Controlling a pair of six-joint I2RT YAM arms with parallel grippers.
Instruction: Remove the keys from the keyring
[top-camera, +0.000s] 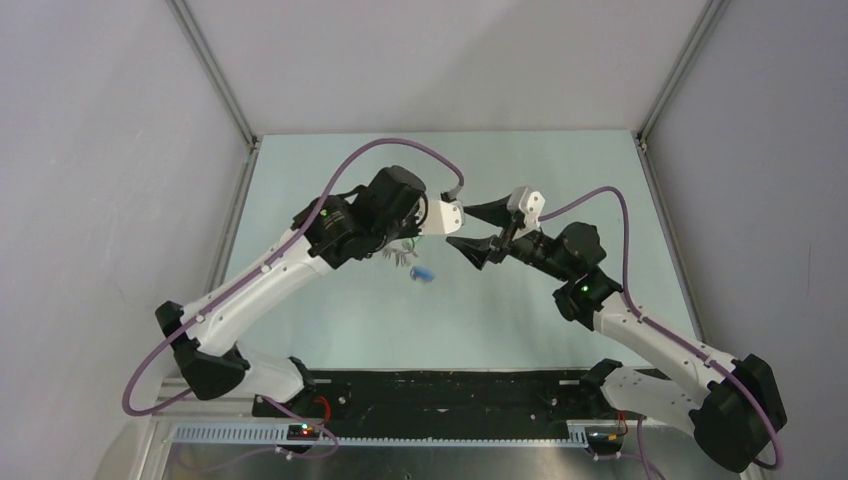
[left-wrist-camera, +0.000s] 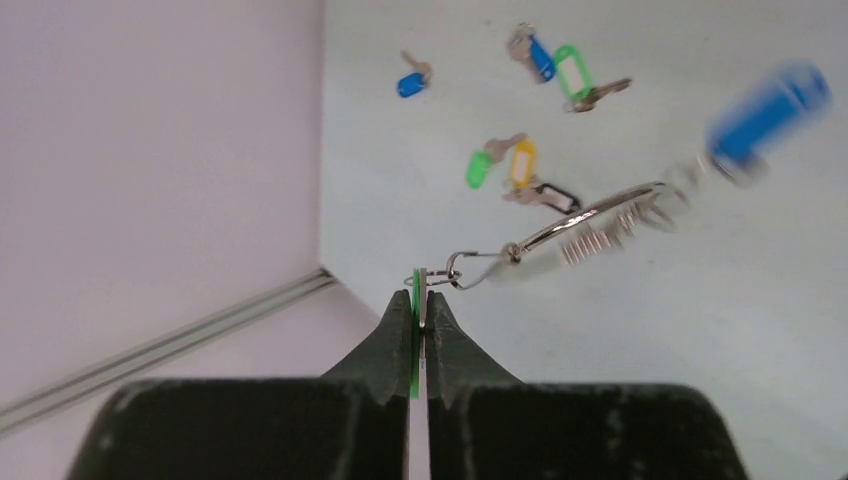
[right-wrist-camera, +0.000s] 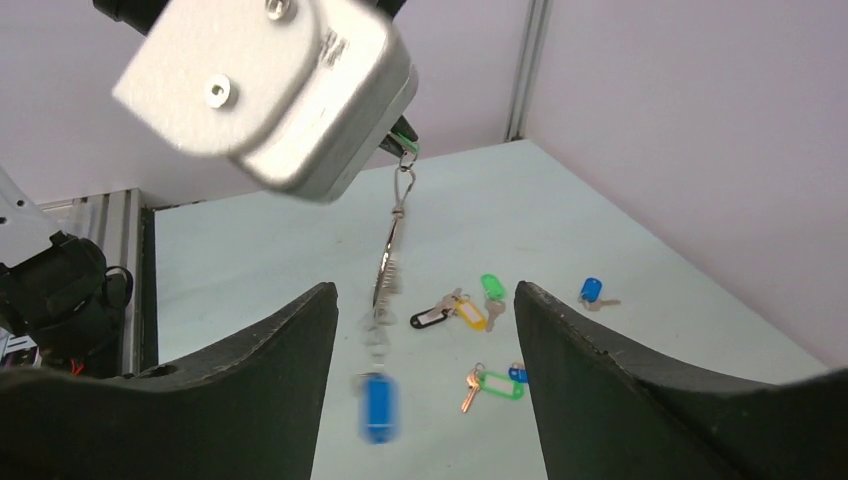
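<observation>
Green tab (left-wrist-camera: 414, 335) sits pinched flat in the closed left gripper (left-wrist-camera: 420, 290). From it the keyring (right-wrist-camera: 385, 262) hangs in mid-air, its long axis near vertical, with the blue fob (right-wrist-camera: 377, 405) lowest and blurred. The right gripper (right-wrist-camera: 422, 292) stands wide open beside it. It would do best to close on the keyring once it hangs quiet.
</observation>
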